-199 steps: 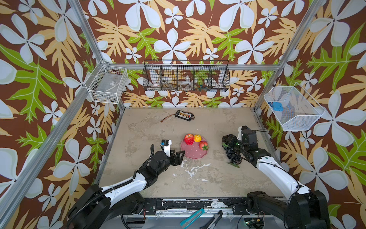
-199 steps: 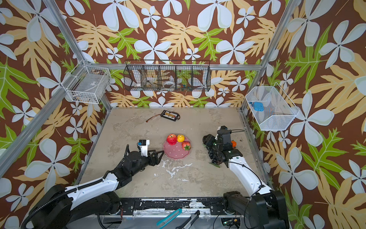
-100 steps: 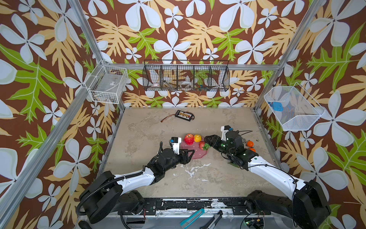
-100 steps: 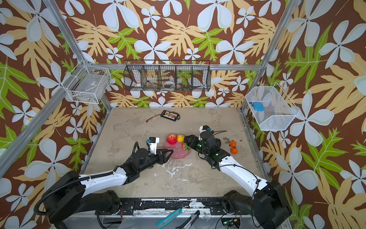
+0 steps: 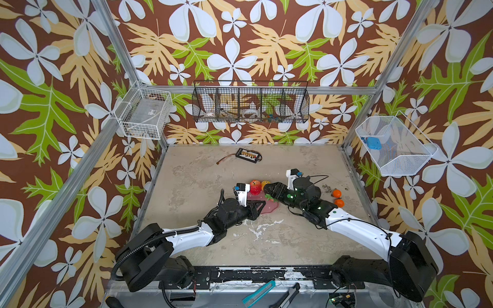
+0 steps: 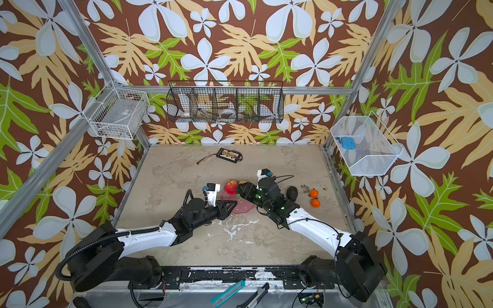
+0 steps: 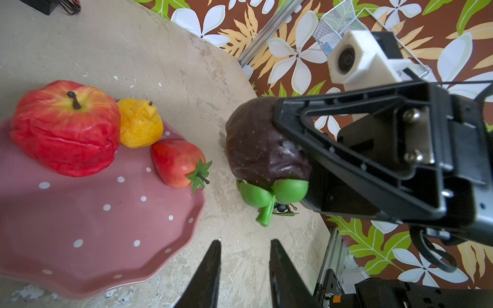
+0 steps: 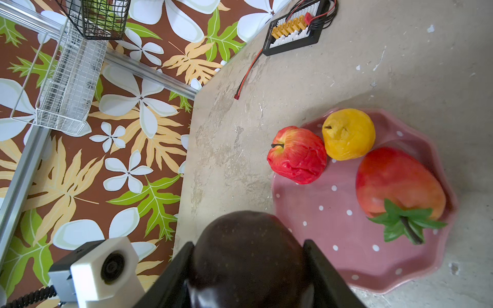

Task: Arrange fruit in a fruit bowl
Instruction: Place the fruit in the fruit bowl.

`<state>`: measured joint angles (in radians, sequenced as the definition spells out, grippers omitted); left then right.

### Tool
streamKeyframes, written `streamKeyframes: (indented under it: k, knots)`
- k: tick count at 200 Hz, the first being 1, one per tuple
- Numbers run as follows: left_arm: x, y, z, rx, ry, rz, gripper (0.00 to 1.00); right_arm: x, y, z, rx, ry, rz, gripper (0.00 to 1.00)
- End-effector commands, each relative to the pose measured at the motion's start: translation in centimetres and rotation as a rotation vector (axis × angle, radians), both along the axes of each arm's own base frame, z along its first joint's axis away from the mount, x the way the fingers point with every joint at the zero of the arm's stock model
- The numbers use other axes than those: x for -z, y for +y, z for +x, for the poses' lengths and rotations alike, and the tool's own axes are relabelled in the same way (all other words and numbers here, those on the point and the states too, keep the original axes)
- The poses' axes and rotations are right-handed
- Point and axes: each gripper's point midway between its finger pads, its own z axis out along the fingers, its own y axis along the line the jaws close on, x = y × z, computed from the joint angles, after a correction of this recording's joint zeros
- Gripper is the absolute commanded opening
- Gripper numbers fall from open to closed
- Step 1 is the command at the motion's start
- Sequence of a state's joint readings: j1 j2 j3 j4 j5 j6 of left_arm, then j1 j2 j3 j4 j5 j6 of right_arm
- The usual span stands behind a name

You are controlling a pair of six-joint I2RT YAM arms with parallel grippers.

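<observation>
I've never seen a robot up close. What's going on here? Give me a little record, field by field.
Dish: pink, white dots, on the table
In dish: red apple, yellow pear, strawberry
Right claw: shut on dark purple fruit, beside the dish rim
Left claw: empty, jaws slightly apart, near the dish
Loose on table: two oranges, dark avocado
</observation>
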<state>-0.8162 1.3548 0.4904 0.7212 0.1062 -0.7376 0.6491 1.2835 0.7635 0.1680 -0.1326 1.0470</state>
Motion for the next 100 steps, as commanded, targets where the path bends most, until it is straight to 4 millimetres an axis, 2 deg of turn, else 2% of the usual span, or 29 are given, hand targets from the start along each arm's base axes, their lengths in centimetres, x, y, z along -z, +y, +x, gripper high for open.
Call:
streamKeyframes:
  k: [1,100]
  knots:
    - [-1.4,-0.4,0.1,0.007,-0.021,-0.046,0.26,-0.9,0.7,0.2,-0.001,-0.024,0.025,0.58]
    - [-1.1,-0.6,0.3,0.003,-0.013,-0.04,0.26,-1.0,1.8,-0.3,-0.029,-0.029,0.027,0.58]
